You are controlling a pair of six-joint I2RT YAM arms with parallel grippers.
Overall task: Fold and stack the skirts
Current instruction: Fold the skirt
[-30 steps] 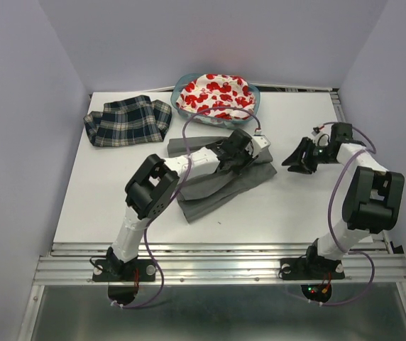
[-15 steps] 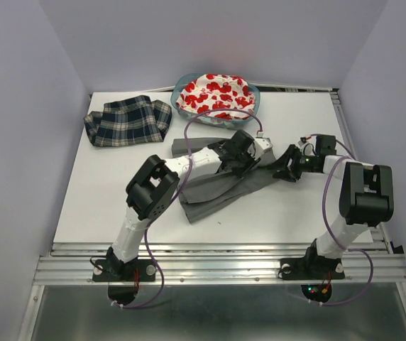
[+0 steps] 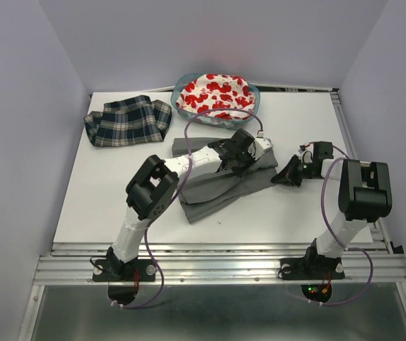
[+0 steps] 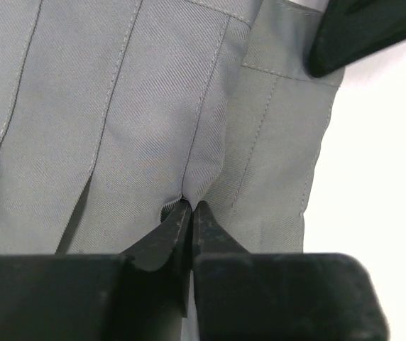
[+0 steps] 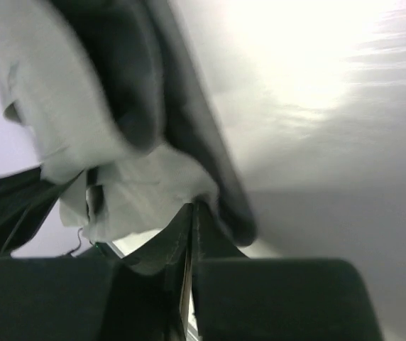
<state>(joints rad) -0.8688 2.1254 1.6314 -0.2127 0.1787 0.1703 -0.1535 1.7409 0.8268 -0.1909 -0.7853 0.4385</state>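
Observation:
The grey pleated skirt [image 3: 214, 188] lies crumpled at the table's centre. My left gripper [image 3: 237, 160] sits on its upper right part, shut on a pinch of a pleat [image 4: 190, 202]. My right gripper [image 3: 277, 177] is low at the skirt's right edge. Its jaws are shut on a fold of the pale grey cloth [image 5: 118, 185] at the tips [image 5: 194, 204]. The plaid skirt [image 3: 128, 121] lies flat at the back left. The white skirt with red print [image 3: 216, 94] fills the basket at the back.
The teal basket [image 3: 254, 91] stands at the back centre against the wall. A raised rail [image 3: 217, 266] runs along the near edge by the arm bases. The right gripper's black finger [image 4: 366, 32] shows in the left wrist view's top right corner.
The right gripper has come down at the grey skirt's right edge and shut on it. The left gripper has closed on the pleat.

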